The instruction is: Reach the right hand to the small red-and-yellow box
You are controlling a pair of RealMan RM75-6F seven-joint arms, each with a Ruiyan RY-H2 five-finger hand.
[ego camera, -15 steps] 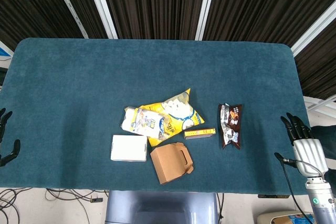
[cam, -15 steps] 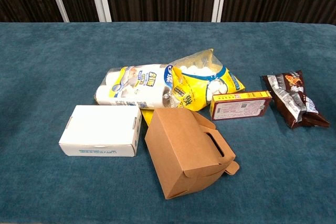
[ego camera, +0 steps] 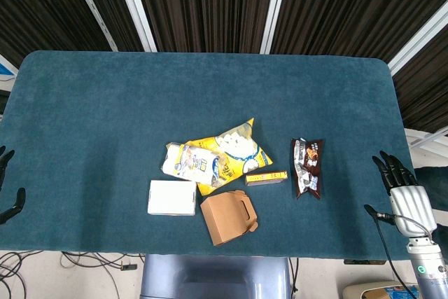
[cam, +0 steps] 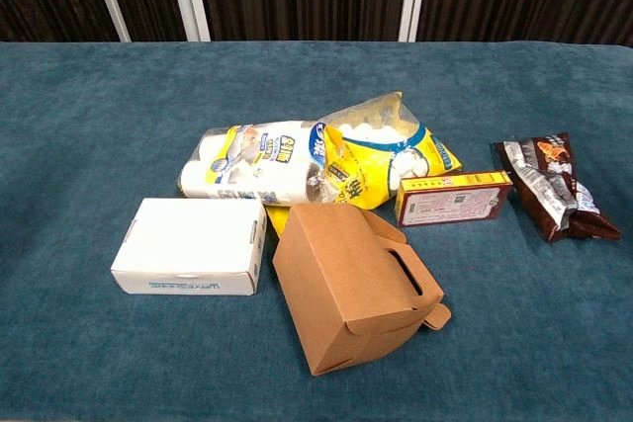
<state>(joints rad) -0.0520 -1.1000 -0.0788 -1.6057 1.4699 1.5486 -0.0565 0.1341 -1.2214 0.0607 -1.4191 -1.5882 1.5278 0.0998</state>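
Note:
The small red-and-yellow box [ego camera: 266, 178] [cam: 453, 198] lies on its side near the table's middle, right of the brown carton. My right hand [ego camera: 402, 185] hovers at the table's right edge, fingers spread, holding nothing, far right of the box. Only the dark fingertips of my left hand [ego camera: 7, 185] show at the left edge, apart and empty. The chest view shows neither hand.
A brown snack packet [ego camera: 307, 167] lies between the box and my right hand. A yellow bag [ego camera: 234, 149], a wrapped roll pack [ego camera: 189, 161], a white box [ego camera: 171, 197] and a brown handled carton [ego camera: 227, 218] cluster left of the box. The blue table [ego camera: 105, 117] stretches away behind them.
My right hand has hardly moved. The left fingertips have slipped a little further off the left edge. The objects have not moved.

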